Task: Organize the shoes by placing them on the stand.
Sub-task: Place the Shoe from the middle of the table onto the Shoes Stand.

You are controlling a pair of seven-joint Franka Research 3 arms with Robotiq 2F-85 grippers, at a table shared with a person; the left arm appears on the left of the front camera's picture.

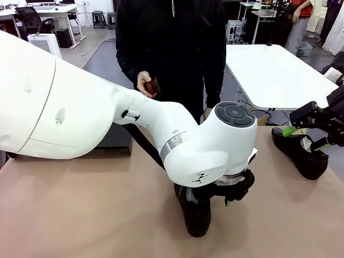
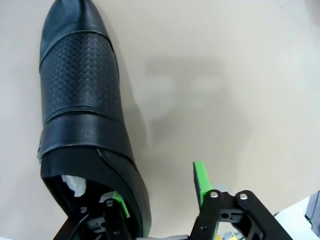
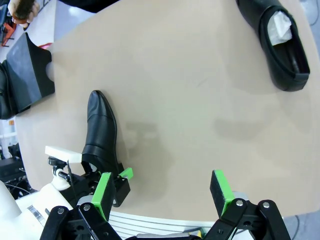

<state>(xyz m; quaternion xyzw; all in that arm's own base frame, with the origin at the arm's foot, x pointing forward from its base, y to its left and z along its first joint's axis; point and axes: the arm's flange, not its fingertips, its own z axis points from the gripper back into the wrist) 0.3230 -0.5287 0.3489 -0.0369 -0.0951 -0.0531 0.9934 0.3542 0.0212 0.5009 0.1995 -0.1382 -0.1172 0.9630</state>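
Pick-up step in hand. Left gripper point(image 2: 160, 190) straddles the side wall of the near-centre shoe point(image 2: 80, 100), jaws apart, not clamped. Right gripper point(image 3: 162, 192) hangs open, empty. Next, as judged: clamp, lift, carry to the stand point(image 3: 27, 70), far left.

Right pincer point(image 3: 161, 173) spread wide, two shoes point(image 3: 102, 132) well apart.

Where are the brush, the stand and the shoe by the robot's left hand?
brush point(image 1: 152, 87), front view, its reddish body.
stand point(image 3: 27, 70), right wrist view, flat top panel.
shoe point(image 2: 80, 95), left wrist view, textured upper.
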